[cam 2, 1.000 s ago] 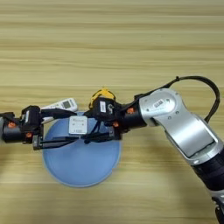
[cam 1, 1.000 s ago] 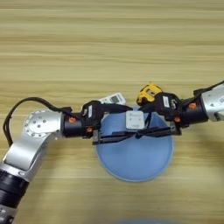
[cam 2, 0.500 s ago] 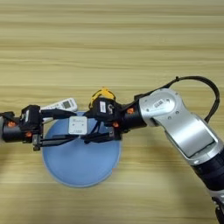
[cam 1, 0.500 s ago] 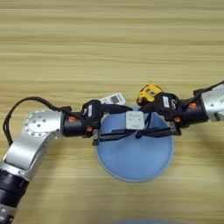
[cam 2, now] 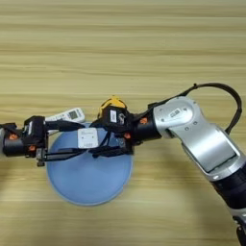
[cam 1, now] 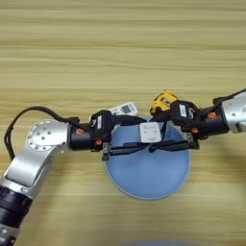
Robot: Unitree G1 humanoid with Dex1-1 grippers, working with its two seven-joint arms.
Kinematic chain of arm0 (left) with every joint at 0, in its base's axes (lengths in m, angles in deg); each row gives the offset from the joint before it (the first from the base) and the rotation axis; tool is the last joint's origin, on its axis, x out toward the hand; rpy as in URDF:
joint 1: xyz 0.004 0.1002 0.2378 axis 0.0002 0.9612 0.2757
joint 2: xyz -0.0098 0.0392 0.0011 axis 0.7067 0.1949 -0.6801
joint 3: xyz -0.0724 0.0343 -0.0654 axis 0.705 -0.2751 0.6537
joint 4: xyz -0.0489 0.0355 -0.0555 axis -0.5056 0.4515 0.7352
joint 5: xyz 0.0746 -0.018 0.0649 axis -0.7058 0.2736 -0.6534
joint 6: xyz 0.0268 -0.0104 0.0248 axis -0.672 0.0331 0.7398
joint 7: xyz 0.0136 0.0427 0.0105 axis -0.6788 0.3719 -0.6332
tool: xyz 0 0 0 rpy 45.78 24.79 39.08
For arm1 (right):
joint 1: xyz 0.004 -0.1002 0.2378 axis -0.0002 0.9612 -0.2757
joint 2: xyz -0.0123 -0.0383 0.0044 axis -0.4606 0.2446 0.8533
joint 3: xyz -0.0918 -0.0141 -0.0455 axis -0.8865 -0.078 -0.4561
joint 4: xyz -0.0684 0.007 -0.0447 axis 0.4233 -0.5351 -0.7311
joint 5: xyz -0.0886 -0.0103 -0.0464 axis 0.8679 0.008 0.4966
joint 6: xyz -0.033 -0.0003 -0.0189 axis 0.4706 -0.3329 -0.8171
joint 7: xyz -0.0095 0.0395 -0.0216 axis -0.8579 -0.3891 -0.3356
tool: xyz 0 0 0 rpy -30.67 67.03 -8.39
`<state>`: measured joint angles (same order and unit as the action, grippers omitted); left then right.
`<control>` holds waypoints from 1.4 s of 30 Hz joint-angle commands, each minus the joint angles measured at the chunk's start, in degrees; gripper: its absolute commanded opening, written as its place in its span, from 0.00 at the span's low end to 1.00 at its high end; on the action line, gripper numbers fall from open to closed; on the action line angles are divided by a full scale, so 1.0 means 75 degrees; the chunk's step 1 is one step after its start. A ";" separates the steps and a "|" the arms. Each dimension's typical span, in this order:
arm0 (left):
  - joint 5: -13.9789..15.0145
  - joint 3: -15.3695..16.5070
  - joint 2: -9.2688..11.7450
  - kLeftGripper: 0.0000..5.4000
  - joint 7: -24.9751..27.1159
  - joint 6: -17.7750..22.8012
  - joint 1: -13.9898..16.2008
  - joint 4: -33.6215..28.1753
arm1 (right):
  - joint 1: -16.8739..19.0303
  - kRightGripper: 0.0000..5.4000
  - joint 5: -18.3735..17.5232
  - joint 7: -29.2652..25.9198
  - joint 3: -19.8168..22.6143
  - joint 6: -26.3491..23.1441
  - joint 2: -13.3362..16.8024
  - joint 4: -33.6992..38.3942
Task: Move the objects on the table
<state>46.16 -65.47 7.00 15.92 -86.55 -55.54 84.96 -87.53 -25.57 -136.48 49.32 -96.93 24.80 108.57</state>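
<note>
The pale square block [cam 1: 150, 132] is over the far part of the round blue plate [cam 1: 148, 178]. My left gripper [cam 1: 144, 135] reaches in from the left and my right gripper [cam 1: 157, 130] from the right. Each has one finger above the block and one below it, my left is shut on it and my right is opening. The lower fingers [cam 1: 129, 150] form one dark line across the plate. Just beyond the plate's far rim lie the white remote control [cam 1: 122, 109] and the yellow-black tape measure [cam 1: 162, 102]. The small blue bar is hidden or out of view.
The light-brown table [cam 1: 120, 48] stretches wide beyond the plate. My left arm's silver elbow [cam 1: 43, 139] is at the near left. My right arm's silver forearm [cam 2: 192, 125] and its black cable [cam 2: 226, 96] cross the right side.
</note>
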 commanded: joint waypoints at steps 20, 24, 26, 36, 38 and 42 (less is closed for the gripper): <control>-0.0175 -0.0079 -0.0052 0.44 0.0079 -0.0146 -0.0135 0.0230 | -0.0166 1.00 -0.1318 -0.0019 0.1104 -0.0435 0.0014 0.0606; -0.0316 -0.0125 -0.0088 0.44 0.0054 -0.0268 -0.0158 0.0448 | -0.0065 1.00 -0.1895 0.0217 0.1650 -0.0610 -0.0005 0.0755; -0.0410 -0.0147 -0.0136 0.44 0.0051 -0.0324 -0.0187 0.0610 | 0.0064 1.00 -0.2076 0.0533 0.2012 -0.0608 -0.0111 0.0761; -0.1097 -0.0232 -0.0287 0.44 -0.0214 -0.0817 -0.0224 0.1505 | 0.0376 1.00 -0.2369 0.3043 0.3332 -0.0585 -0.1190 0.0662; -0.1238 -0.0237 -0.0316 0.44 -0.0293 -0.0931 -0.0247 0.1695 | 0.0422 1.00 -0.2264 0.3522 0.3508 -0.0418 -0.1423 0.0577; -0.1502 -0.0234 -0.0387 0.44 -0.0539 -0.1028 -0.0284 0.1984 | 0.0480 1.00 -0.1688 0.4463 0.3717 0.0232 -0.1808 0.0290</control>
<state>36.91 -67.00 4.51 12.99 -93.61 -56.31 98.78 -84.21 -40.39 -105.87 76.13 -97.65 12.50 111.74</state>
